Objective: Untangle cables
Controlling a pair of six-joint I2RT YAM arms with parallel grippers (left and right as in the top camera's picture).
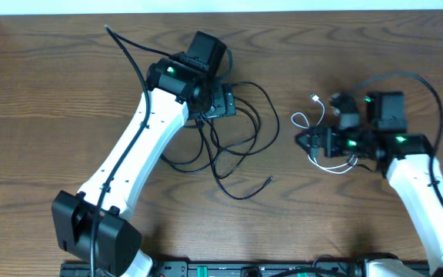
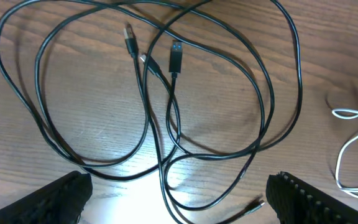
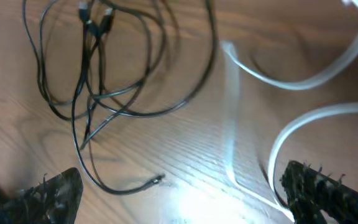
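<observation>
The black cables (image 1: 241, 142) lie in overlapping loops on the wooden table, right of centre-left. In the left wrist view the black cables (image 2: 166, 118) cross several times, with plug ends (image 2: 176, 56) inside the loops. My left gripper (image 1: 223, 100) hovers over their upper edge, and the left gripper (image 2: 179, 208) is open with strands lying on the table between its fingers. The white cable (image 1: 314, 121) curls beside my right gripper (image 1: 304, 141). That right gripper (image 3: 185, 199) is open, and a blurred white cable (image 3: 303, 81) strand runs down near its right finger (image 3: 328, 193).
A loose black plug end (image 1: 269, 179) points toward the table's right. A thick black wire (image 1: 129, 54) runs from the left arm toward the back left. The arm bases stand along the front edge (image 1: 229, 269).
</observation>
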